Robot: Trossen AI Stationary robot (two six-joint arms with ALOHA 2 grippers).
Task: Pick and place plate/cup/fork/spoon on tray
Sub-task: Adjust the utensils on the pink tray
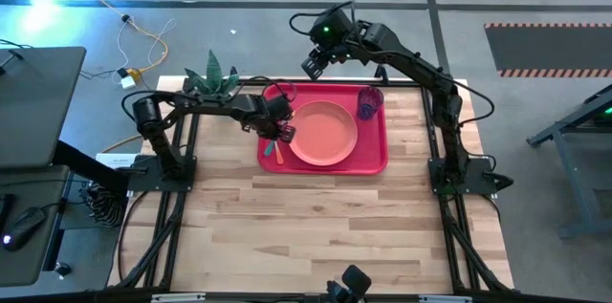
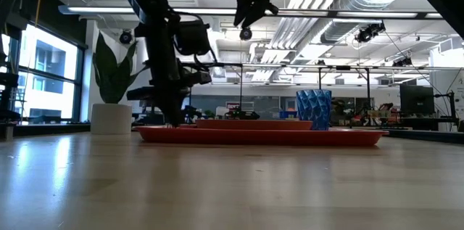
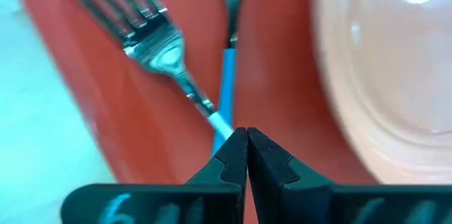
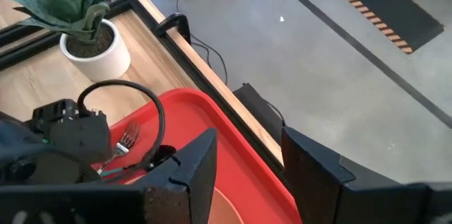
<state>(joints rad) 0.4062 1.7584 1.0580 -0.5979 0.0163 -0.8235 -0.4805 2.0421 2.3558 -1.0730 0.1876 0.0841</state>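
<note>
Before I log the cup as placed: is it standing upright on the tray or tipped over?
Upright. In the low view the cup stands straight on the tray; from above its open mouth faces up in the tray's far right corner.

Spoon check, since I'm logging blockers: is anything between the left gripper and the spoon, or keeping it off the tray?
Yes, the fork's handle, lying across the spoon's. The left gripper is shut at the fork's handle, over the tray.

Nothing legible is showing anywhere, only blurred pale marks resembling "6" lying on the left gripper (image 3: 246,139) body just behind its closed jaws, too smeared to be read.
</note>
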